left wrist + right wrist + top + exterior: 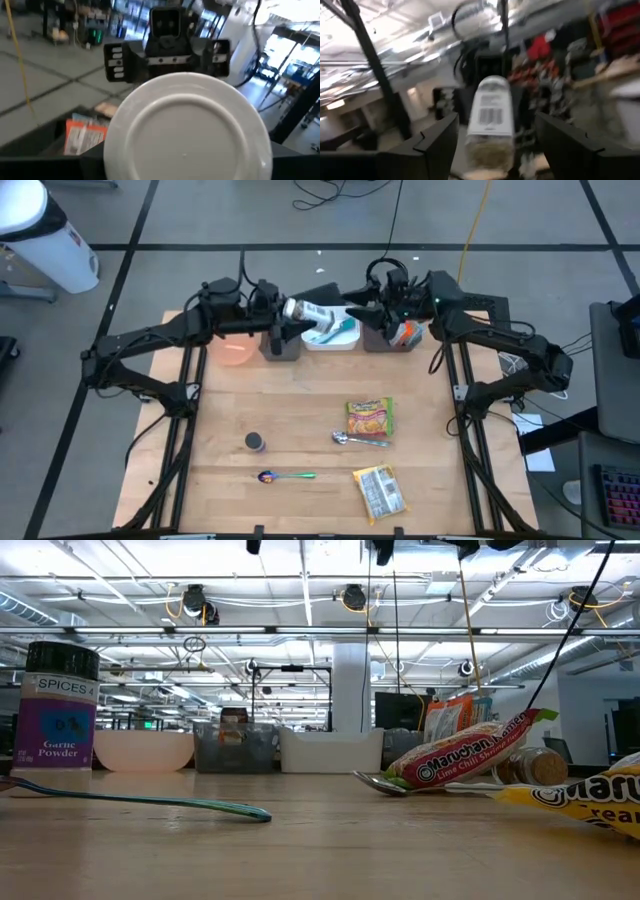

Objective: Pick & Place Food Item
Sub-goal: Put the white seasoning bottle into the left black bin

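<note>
Wooden boards make up the tabletop (300,435), and both arms are reaching toward each other over its far edge, above a white tray (332,338) that sits between two grey bins, with a pink bowl (236,352) left of them. The left gripper (292,323) is clamping a spice jar (309,311) with a white lid, holding it tilted in the air over the tray. The right gripper (352,314) is facing it just beside the jar's other end, its fingers standing apart on either side without closing on it; in the right wrist view the jar (491,120) is showing between those spread fingers (437,142). From the left wrist the white lid (187,127) is filling most of the view and hiding the left fingers. Nearer on the table are lying two ramen packets (369,418), a metal spoon (358,440), a teal-handled spoon (286,476) and a garlic powder jar (61,705). At table height the raised jar and both grippers are cut off above the frame.
</note>
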Available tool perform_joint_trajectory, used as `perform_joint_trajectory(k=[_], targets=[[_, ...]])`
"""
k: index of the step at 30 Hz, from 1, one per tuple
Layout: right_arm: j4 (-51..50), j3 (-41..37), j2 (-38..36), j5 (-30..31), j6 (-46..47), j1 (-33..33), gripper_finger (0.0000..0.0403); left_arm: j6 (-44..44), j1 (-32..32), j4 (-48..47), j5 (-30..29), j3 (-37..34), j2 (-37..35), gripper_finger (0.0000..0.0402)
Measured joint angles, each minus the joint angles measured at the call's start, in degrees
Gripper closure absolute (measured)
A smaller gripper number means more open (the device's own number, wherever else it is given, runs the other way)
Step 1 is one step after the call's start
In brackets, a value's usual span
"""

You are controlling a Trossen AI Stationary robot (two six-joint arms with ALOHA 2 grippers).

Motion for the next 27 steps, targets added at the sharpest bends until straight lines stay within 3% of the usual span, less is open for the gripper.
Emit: perform_joint_trajectory(k=[4, 15, 27], targets=[[-2.62, -0.02, 0.03, -5.87, 2.56, -0.43, 0.0152, 1.34, 0.61, -7.85, 1.76, 5.31, 1.88, 0.0195], [-14.79, -0.02, 0.08, -6.04, -4.37, 0.28, 0.0152, 9.78, 0.73, -38.89, 6.59, 28.12, 14.98, 0.0195], [-16.89, -0.02, 0.10, -5.61, -6.61, 1.60, 0.0152, 12.98, -0.46, -52.80, 9.28, 43.67, 28.44, 0.0195]])
